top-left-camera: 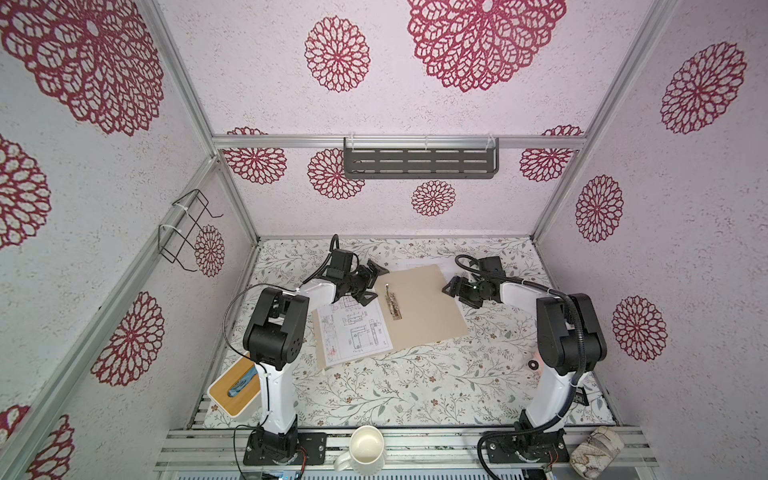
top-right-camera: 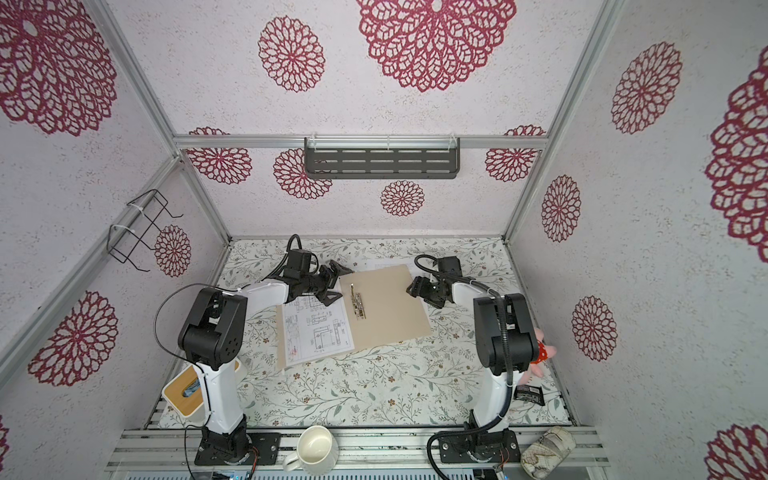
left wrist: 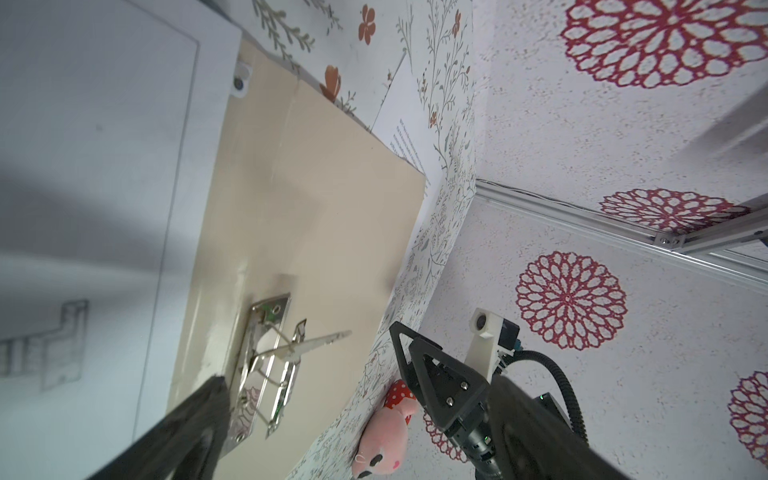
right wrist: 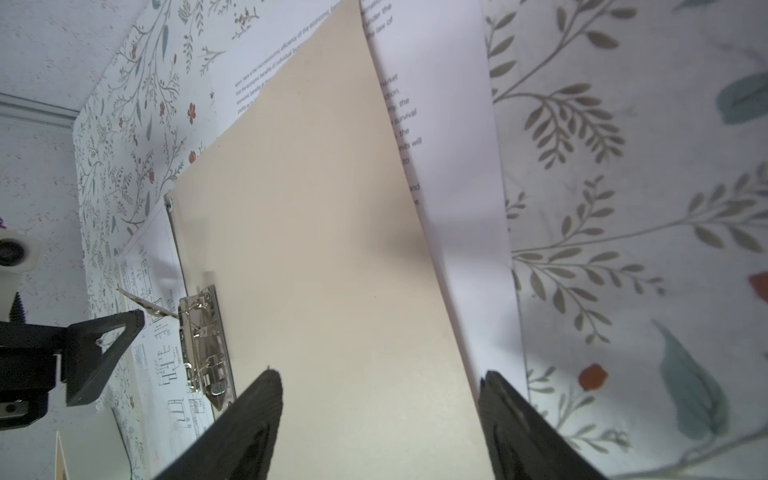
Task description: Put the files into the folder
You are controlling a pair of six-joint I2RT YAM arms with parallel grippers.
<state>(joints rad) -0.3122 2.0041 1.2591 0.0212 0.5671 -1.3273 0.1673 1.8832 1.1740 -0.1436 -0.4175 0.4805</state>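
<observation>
Two white paper sheets accompany the unfolded beige cardboard folder (top-left-camera: 424,316): the line-drawing sheet (top-left-camera: 353,332) lies on its left flap under the left gripper (top-left-camera: 375,283), jaws spread wide and empty, beside the silver metal clip (top-left-camera: 392,305); the printed-text sheet (right wrist: 457,187) pokes from beneath its far right corner, near the right gripper (top-left-camera: 448,286), jaws parted, holding nothing
</observation>
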